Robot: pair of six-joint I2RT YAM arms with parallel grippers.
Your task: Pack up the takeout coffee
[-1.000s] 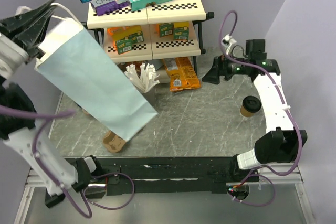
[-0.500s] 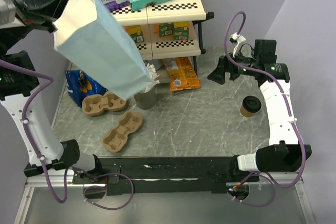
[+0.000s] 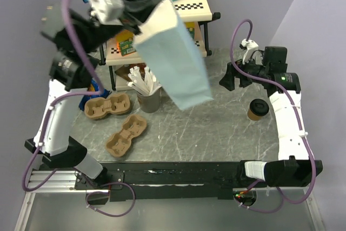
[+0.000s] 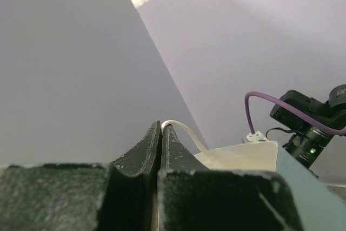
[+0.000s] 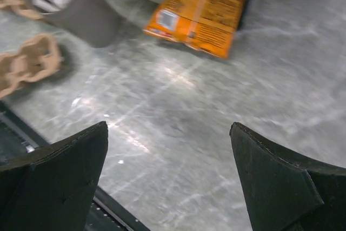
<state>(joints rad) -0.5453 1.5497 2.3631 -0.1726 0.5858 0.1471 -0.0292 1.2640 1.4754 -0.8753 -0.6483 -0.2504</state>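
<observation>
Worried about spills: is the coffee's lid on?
On: the top view shows the black lid capping the tan cup, which stands upright on the table.

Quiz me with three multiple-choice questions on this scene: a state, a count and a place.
1. How is the left gripper? A) wide open B) half open C) shut on the light blue paper bag
2. How many pulp cup carriers lie on the table? A) one B) two C) four
3. Where is the takeout coffee cup? A) on the table B) in a carrier C) inside the bag

Answers: 1 C, it pinches the bag's white handle. 2 B, two lie side by side left of centre. 3 A, it stands lidded on the table's right side.
</observation>
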